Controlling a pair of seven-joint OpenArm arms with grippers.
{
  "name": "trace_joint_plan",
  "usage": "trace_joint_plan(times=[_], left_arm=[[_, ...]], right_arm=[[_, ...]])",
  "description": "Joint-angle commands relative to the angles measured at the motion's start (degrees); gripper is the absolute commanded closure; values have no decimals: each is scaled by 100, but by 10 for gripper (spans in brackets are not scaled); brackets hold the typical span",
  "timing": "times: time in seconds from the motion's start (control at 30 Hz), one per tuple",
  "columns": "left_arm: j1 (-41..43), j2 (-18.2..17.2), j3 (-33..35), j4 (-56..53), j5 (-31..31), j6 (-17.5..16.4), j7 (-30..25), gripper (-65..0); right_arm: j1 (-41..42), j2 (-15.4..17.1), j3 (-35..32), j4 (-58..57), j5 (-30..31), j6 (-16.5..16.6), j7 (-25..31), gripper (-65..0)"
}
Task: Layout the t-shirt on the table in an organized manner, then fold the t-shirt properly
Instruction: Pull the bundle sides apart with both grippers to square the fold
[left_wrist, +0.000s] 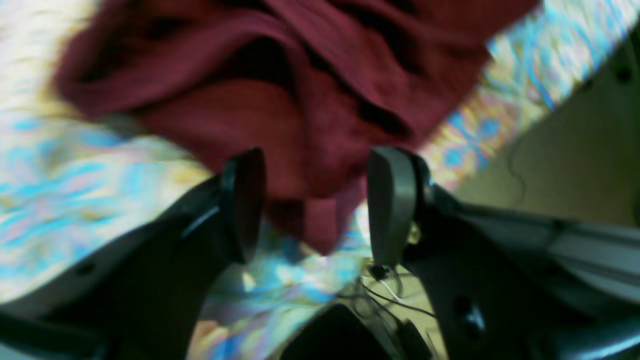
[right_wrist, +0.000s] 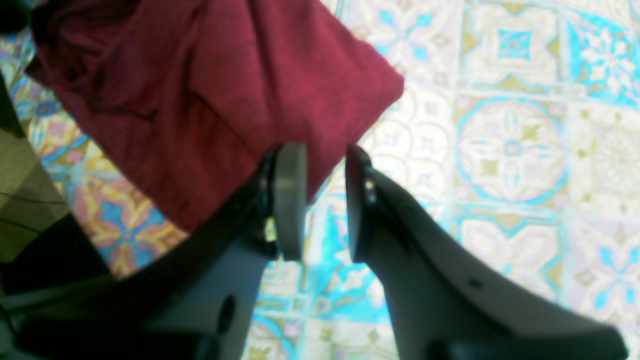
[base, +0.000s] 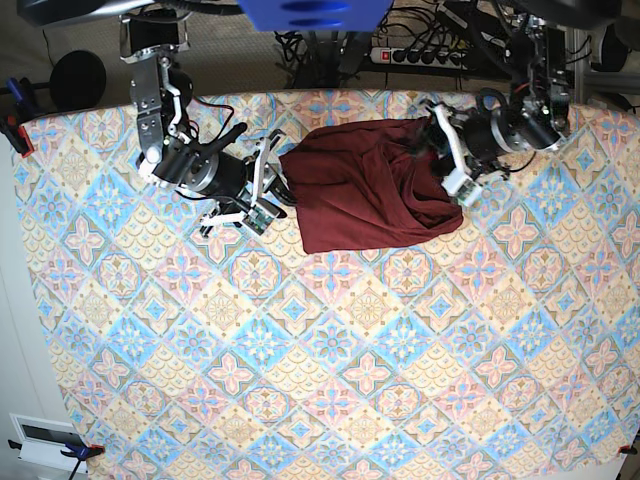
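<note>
my left pincer (left_wrist: 315, 205) is half open around a t-shirt (base: 365, 185) edge; my right pincer (right_wrist: 325, 202), part open, straddles the hem, grip unclear

T-shirt (base: 365, 185): soft knit cloth, matt dark maroon, finely ribbed weave, creased in loose folds. Tabletop (base: 330, 350): covered in printed cloth, matt, smooth, pastel tile pattern. Left tool (left_wrist: 315, 205): dark hard plastic, slight sheen; pads (left_wrist: 392, 205) smooth, matt grey. Right tool (right_wrist: 325, 202): same dark plastic, smooth, dull gloss on arm shells.
</note>
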Motion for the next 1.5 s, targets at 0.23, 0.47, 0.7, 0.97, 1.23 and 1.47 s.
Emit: trace_joint_plan(times=[0.23, 0.47, 0.7, 0.97, 1.23, 1.47], left_arm=[[-226, 401, 54, 22, 389, 2, -130, -318], [-516, 603, 810, -321, 740, -7, -121, -227], [-498, 515, 871, -285, 679, -7, -95, 0], [-191, -267, 353, -66, -95, -7, -95, 0], [29, -689, 27, -66, -649, -7, -95, 0], [223, -962, 27, -66, -701, -16, -95, 0]], right_arm=[[70, 9, 8, 88, 119, -1, 130, -133], [70, 9, 8, 88, 128, -1, 130, -133], [70, 9, 8, 97, 128, -1, 130, -133], [52, 9, -1, 97, 128, -1, 121, -133], [79, 290, -950, 88, 119, -1, 121, -131], [79, 316, -950, 0, 110, -1, 130, -130]])
